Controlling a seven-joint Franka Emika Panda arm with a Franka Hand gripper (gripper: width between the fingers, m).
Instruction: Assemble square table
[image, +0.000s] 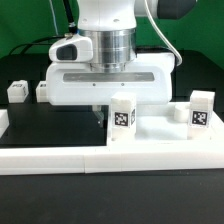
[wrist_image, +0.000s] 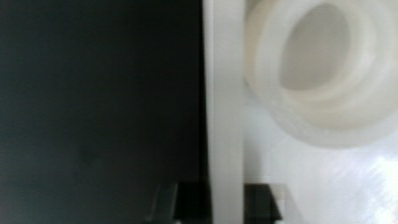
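Note:
The square table top (image: 165, 134) lies flat at the exterior view's lower right, white with a raised rim. Two tagged white legs (image: 122, 113) (image: 200, 108) stand upright on it. My gripper (image: 97, 117) hangs straight down over the top's edge on the exterior view's left. In the wrist view the gripper (wrist_image: 226, 202) has its two dark fingers (wrist_image: 189, 203) on either side of the top's white rim (wrist_image: 222, 110), closed on it. A round corner socket (wrist_image: 326, 60) shows beside the rim. Two more small white legs (image: 15, 91) (image: 43, 91) lie at the back left.
The long low white border rail (image: 100, 160) runs along the front of the black table, with a white end piece (image: 3, 123) at the exterior view's left. A green backdrop stands behind.

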